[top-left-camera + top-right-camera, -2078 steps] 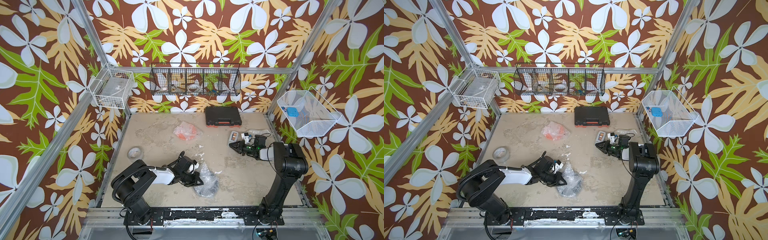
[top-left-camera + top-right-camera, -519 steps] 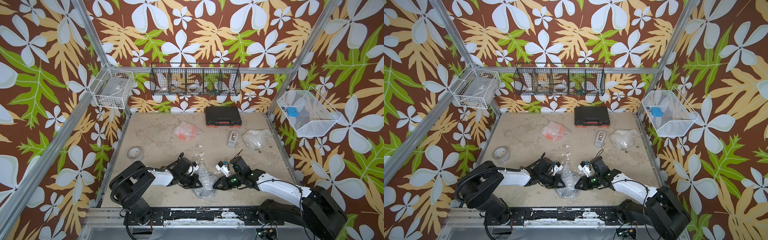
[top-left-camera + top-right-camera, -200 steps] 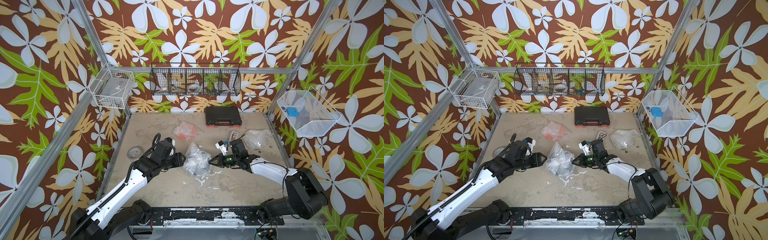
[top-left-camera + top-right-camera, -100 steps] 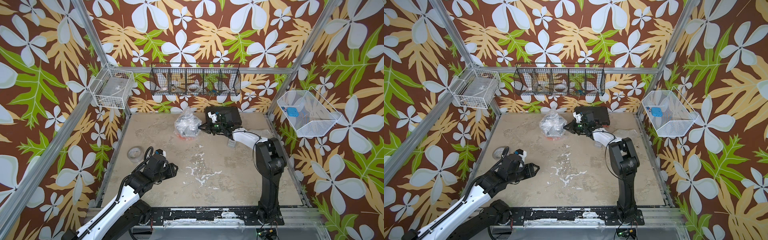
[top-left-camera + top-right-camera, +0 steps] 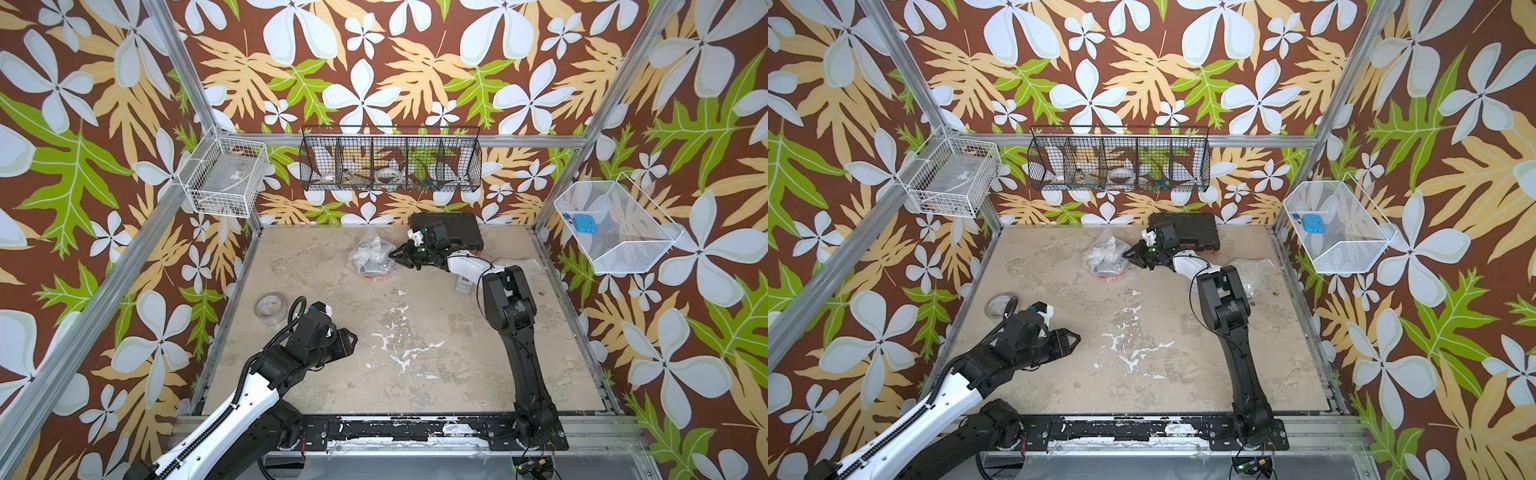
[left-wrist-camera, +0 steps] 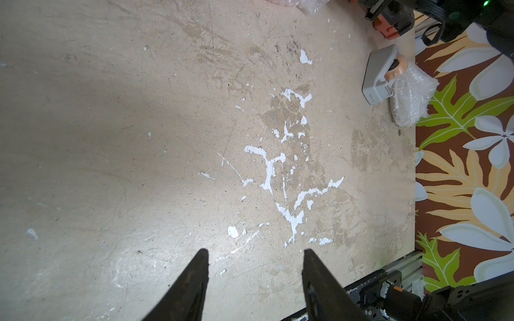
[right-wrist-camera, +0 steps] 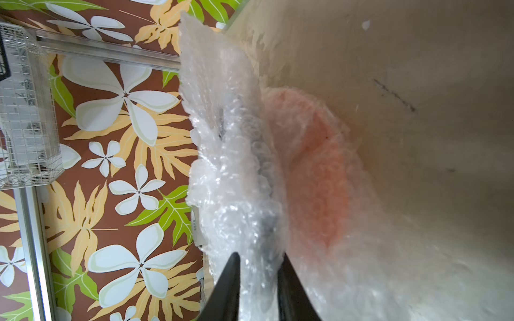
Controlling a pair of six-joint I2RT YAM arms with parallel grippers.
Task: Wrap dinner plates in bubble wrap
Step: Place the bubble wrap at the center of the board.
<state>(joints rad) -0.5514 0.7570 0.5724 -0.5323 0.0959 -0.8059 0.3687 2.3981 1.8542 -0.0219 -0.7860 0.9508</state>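
The bubble wrap (image 5: pixel 371 252) is a crumpled, shiny whitish bundle with a dark shape showing dimly through it (the right wrist view shows this too (image 7: pixel 236 166)). It sits at the far middle of the table (image 5: pixel 415 374), on top of an orange plate (image 7: pixel 314 172) itself veiled in wrap, near the black case (image 5: pixel 461 232). The right gripper (image 5: pixel 394 254) has slightly parted fingers either side of the bundle's edge; whether they pinch it I cannot tell. The left gripper (image 6: pixel 254 251) hangs released, holding nothing.

I see my left gripper (image 6: pixel 255 251) held well above the table, jaws well apart. Right arm (image 5: pixel 511 316) stretched far back; right gripper (image 7: pixel 259 255) jaws narrowly parted.
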